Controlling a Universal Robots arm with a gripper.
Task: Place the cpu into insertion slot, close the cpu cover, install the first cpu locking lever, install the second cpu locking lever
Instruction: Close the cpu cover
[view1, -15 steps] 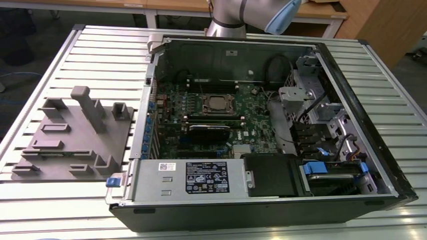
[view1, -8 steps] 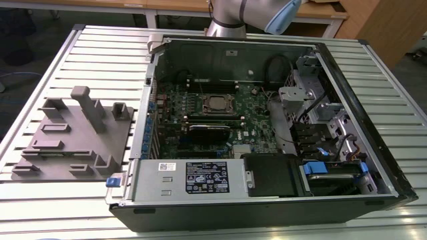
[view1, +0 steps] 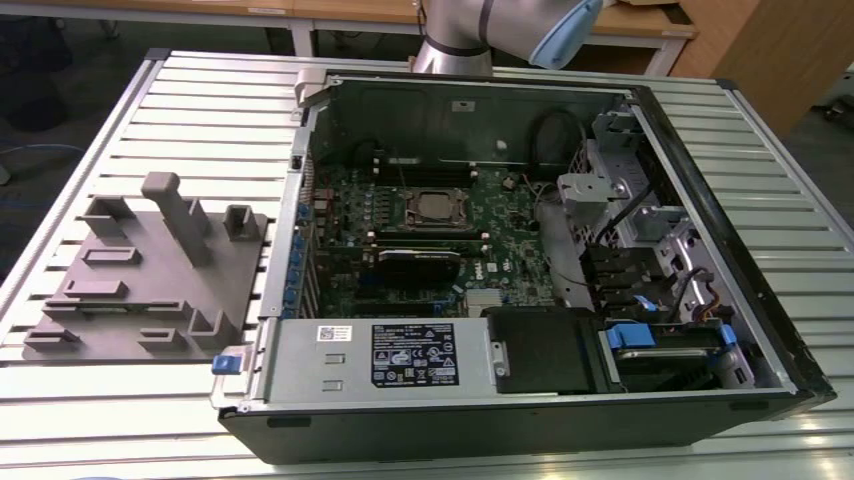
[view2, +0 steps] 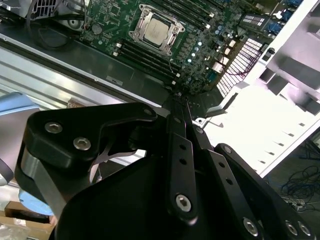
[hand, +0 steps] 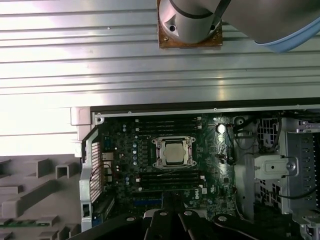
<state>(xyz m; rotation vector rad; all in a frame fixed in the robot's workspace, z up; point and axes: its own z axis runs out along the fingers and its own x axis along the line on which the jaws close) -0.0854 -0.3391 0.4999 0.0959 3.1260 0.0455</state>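
The cpu (view2: 156, 31) is a silver-grey square lying flat in the insertion slot (view2: 167, 51) on the green board. The silvery cpu cover (view2: 176, 32) lies as a frame around the chip. In the exterior view the cpu (view1: 430, 207) sits mid-board inside the open computer case. In the first wrist view the cpu (hand: 174, 152) and its cover (hand: 159, 151) lie between rows of black memory slots. My gripper (view2: 179, 100) hangs well above the case, over its edge and apart from the socket, shut with nothing between its fingers. Its black linkage (hand: 170, 217) also shows in the first wrist view.
The open case (view1: 694, 200) lies on a ribbed aluminium table (view1: 200, 110). A grey moulded fixture (view1: 147, 270) sits at the exterior view's left. A power supply (view1: 387, 355), drive cage (view1: 667, 345) and cables (view1: 567, 240) crowd the case. The arm's base (view1: 454, 40) stands behind it.
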